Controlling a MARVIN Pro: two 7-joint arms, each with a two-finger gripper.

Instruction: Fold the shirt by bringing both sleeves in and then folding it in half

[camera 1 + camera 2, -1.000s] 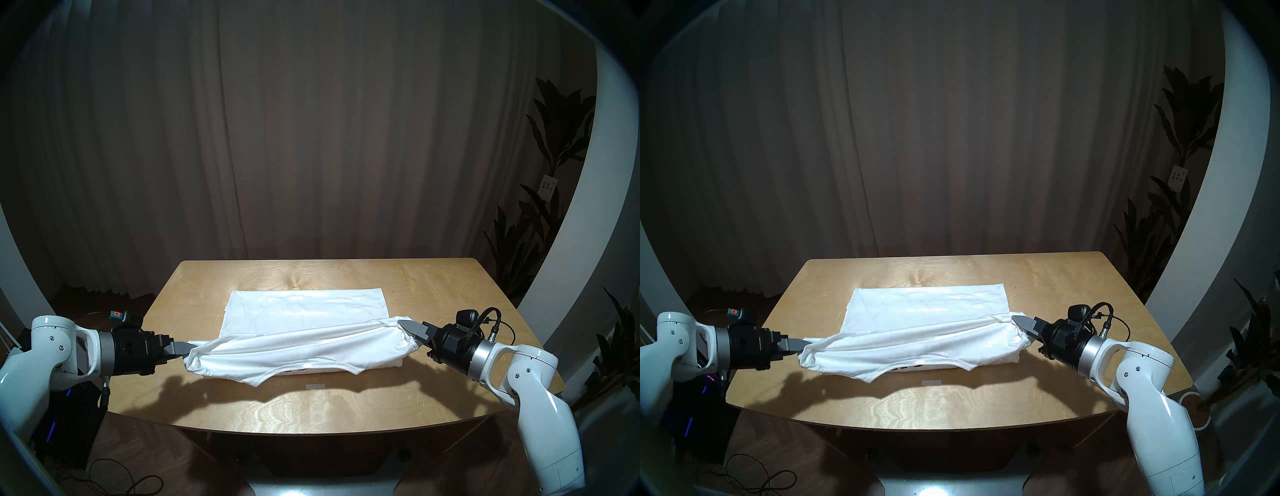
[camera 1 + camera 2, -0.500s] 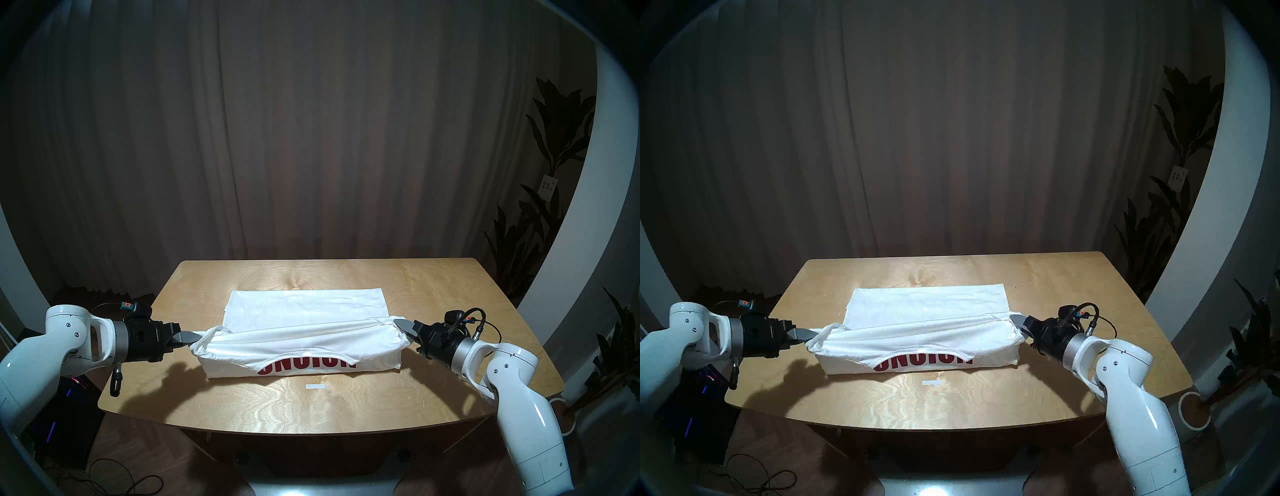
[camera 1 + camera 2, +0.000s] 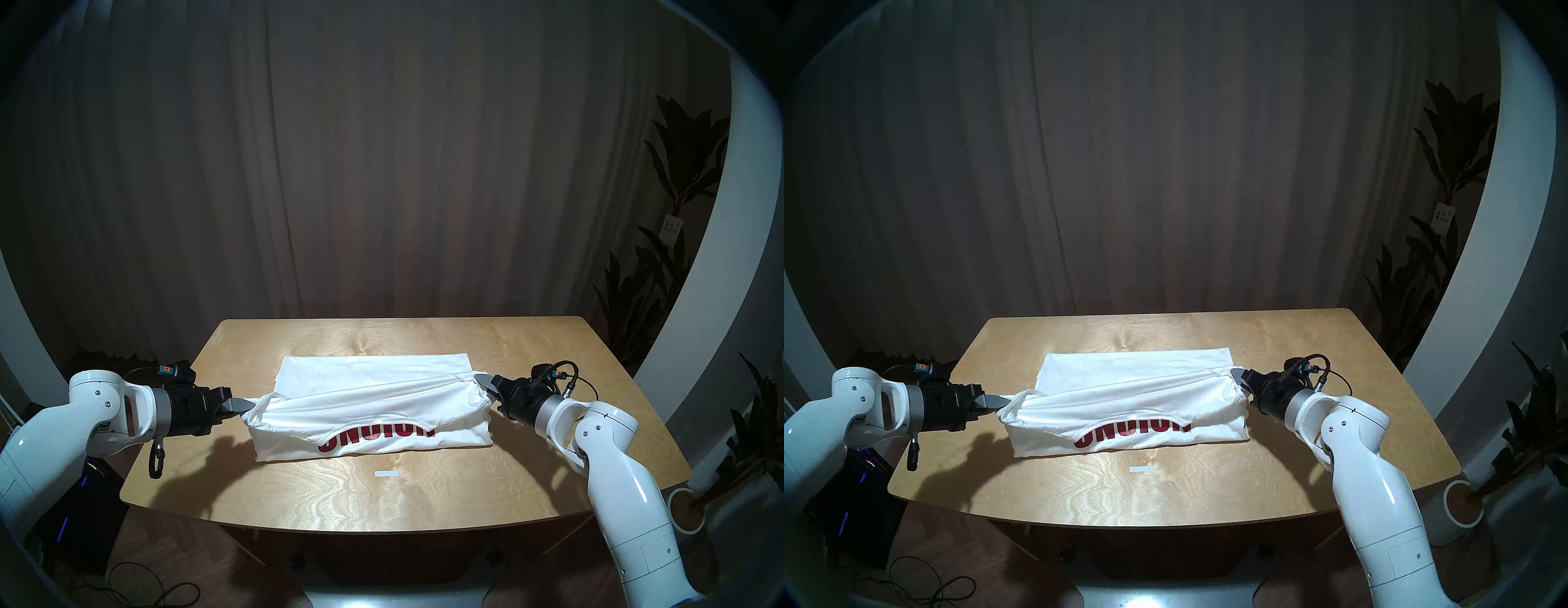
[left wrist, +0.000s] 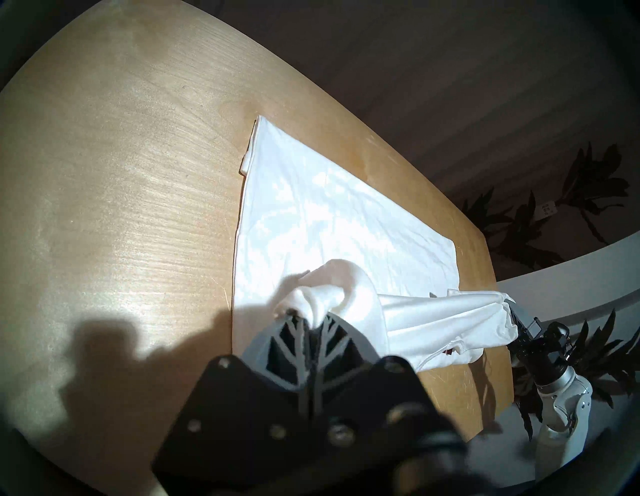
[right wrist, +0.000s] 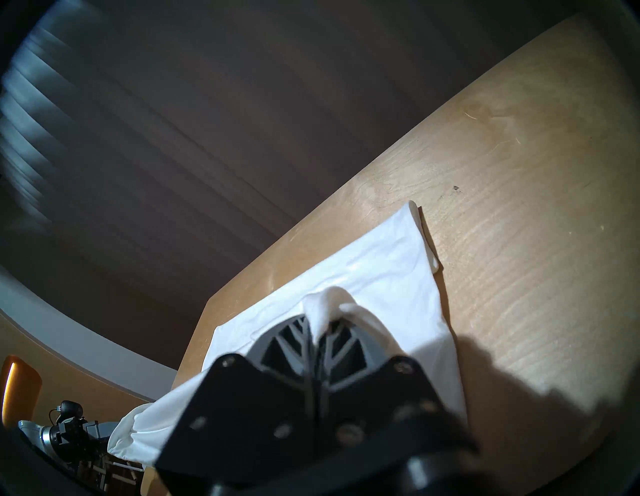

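Since the T-shirt (image 3: pixel 373 418) is light, soft and limp, its 2 near corners are pinched by the closed jaws of the left gripper (image 3: pixel 245 406) and right gripper (image 3: pixel 480 378), sagging between.

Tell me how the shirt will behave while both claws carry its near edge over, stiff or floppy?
Probably floppy: the shirt sags between the left claw and the right claw. It likely bunches under pinching, since cloth gathers at each grip. It seems light: the far half lies flat on the table.
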